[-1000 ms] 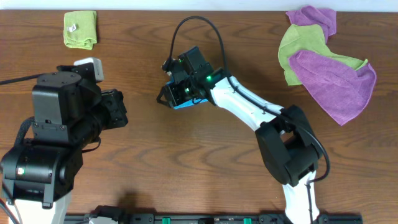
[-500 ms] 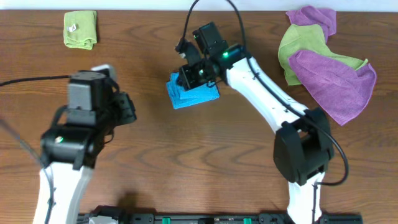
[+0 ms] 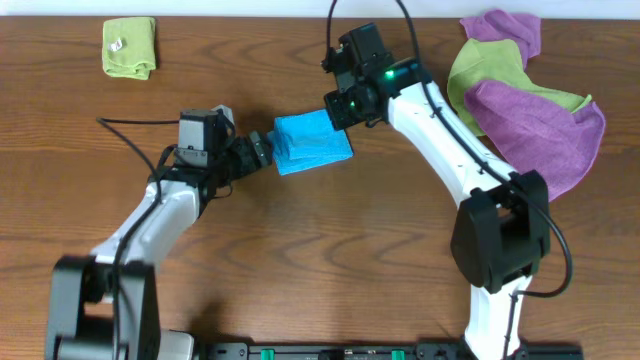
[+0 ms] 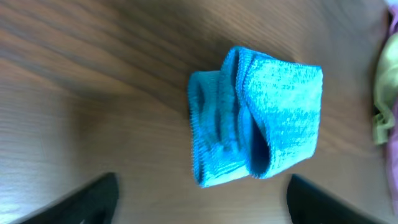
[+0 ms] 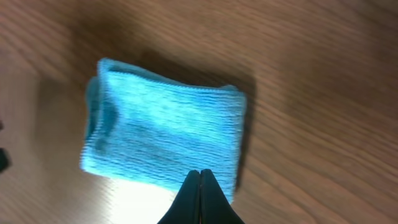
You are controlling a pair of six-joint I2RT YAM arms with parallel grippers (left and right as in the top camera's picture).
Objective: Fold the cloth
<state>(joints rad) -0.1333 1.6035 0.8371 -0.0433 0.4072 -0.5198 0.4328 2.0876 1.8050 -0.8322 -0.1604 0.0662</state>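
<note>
The cloth [image 3: 312, 143] is a sky-blue towel folded into a small thick packet, lying flat on the wooden table. In the left wrist view the cloth [image 4: 258, 118] shows its layered open edges. My left gripper [image 3: 262, 150] sits just left of the packet, open. Its dark fingers [image 4: 93, 199] stand wide apart with the packet in view between them, and the left gripper [image 4: 202, 210] is right by the cloth's left edge. My right gripper [image 3: 340, 110] hovers over the packet's far right corner, shut and holding nothing. In the right wrist view the right gripper [image 5: 200, 174] shows pinched tips above the cloth [image 5: 161, 134].
A folded lime-green cloth [image 3: 130, 46] lies at the far left. A loose heap of purple and lime-green cloths [image 3: 520, 95] fills the far right corner, and its edge [image 4: 388, 106] shows in the left wrist view.
My left arm has reached right up to the blue packet and its gripper has opened wide. My right gripper has shut and drawn back up and to the right, leaving the cloth uncovered.
</note>
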